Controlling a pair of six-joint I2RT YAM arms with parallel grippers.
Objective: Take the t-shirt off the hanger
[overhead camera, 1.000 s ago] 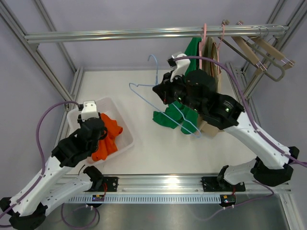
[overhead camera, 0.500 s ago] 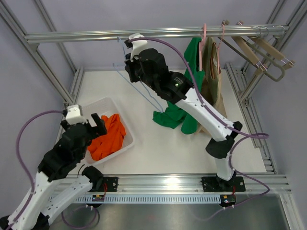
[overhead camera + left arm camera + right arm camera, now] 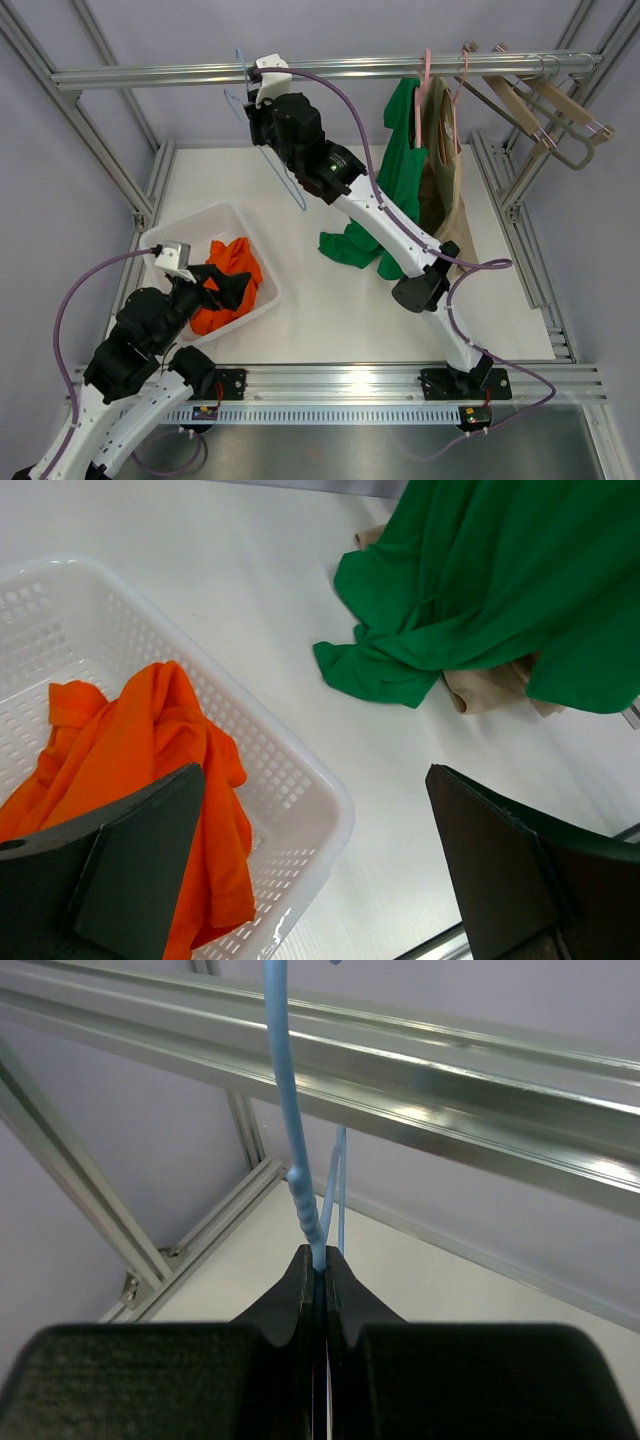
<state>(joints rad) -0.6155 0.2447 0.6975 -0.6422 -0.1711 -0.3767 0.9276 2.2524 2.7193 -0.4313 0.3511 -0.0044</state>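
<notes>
I see the table (image 3: 330, 310) under the long rail (image 3: 150, 75), with the white basket (image 3: 268, 296) near its near left corner. A green shirt (image 3: 400, 170) hangs off the rail toward the far right corner (not my job here, I think). The orange t-shirt (image 3: 225, 285) lies crumpled in the basket and the blue hanger (image 3: 289, 1110) is bare, so I judge the stripping done; only parking the hanger seems left. The right wrist view alone shows my right tool (image 3: 318, 1260) pinched tight on the wire. The left wrist view alone shows my left tool (image 3: 315, 825) spread wide and empty over the basket
</notes>
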